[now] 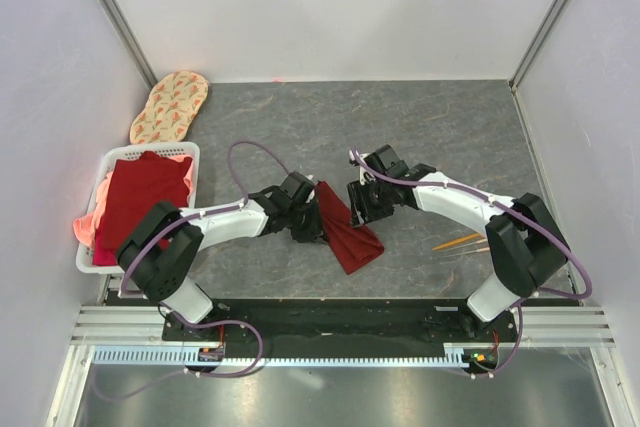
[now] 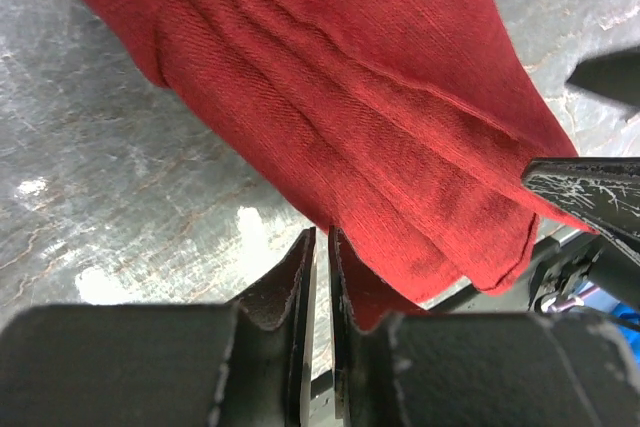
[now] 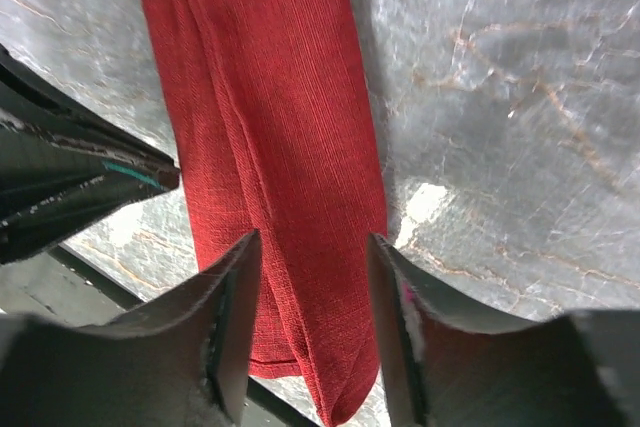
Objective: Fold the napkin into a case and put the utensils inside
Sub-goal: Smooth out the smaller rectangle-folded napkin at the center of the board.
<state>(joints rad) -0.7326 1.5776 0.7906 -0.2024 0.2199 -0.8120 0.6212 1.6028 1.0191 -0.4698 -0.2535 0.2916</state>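
Observation:
The dark red napkin [image 1: 346, 229] lies on the grey table as a long folded strip, running from between the two grippers toward the near edge. My left gripper [image 1: 306, 222] is at its left edge. In the left wrist view the jaws [image 2: 322, 237] are almost together with only a thin empty slit, and the napkin [image 2: 380, 97] rests against the right finger. My right gripper [image 1: 362, 209] is open. In the right wrist view [image 3: 313, 242] its fingers straddle the napkin [image 3: 280, 127] near its end. The utensils [image 1: 462, 242], orange-gold and silver, lie at the right.
A white basket [image 1: 92, 257] with brighter red and pink cloths stands at the left edge. An oval beige patterned mat [image 1: 170, 105] lies at the back left. White walls enclose the table on three sides.

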